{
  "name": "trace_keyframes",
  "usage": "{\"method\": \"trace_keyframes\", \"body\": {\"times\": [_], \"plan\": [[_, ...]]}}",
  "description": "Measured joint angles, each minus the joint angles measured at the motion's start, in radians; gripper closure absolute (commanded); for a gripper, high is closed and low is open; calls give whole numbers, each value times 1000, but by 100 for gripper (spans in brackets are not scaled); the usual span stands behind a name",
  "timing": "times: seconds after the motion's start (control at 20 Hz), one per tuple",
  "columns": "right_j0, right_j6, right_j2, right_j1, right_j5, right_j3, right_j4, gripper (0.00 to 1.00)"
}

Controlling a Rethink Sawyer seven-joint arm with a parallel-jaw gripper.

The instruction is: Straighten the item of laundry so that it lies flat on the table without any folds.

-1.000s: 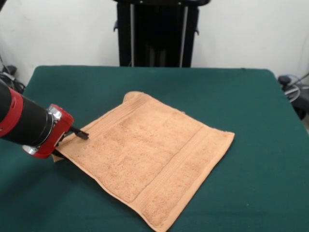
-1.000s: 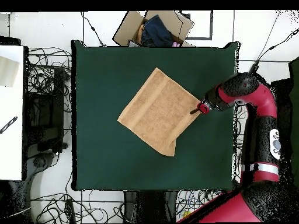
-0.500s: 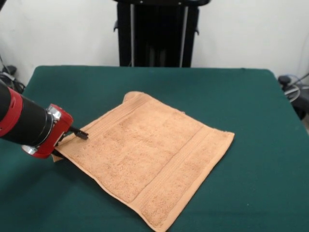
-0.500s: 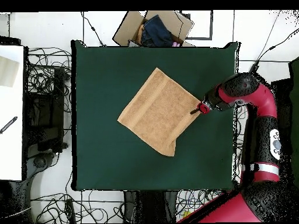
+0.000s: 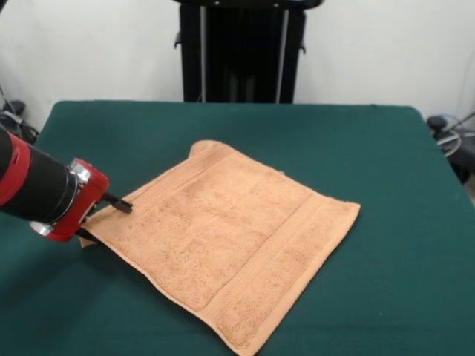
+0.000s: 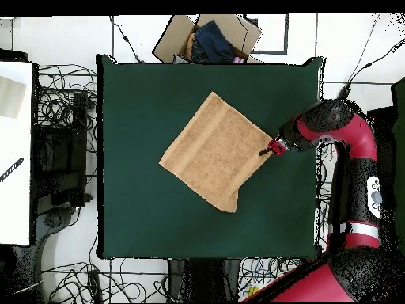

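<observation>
One peach-orange terry-cloth hand towel (image 5: pixel 226 241) lies turned like a diamond near the middle of the dark green felt-topped table (image 5: pixel 386 148), almost flat, its woven bands showing near two opposite edges. Its far corner (image 5: pixel 202 148) looks slightly puckered, and the side corner at the gripper is folded under. The red-and-black arm's gripper (image 5: pixel 111 211) sits low at the towel's side corner, touching or just beside it — the dark tips stand apart and do not pinch the cloth. The risk, as judged from here: if the corner is caught when the arm draws off toward the table's edge, it could drag the cloth, fold that corner further under, or raise a fresh ridge.
</observation>
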Motion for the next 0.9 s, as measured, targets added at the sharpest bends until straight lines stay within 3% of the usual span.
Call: {"method": "trace_keyframes", "body": {"times": [0.3,0.9], "plan": [[-15,0,-10,-23,21,7,0,0],[-85,0,-68,-157,59,93,3,0]]}}
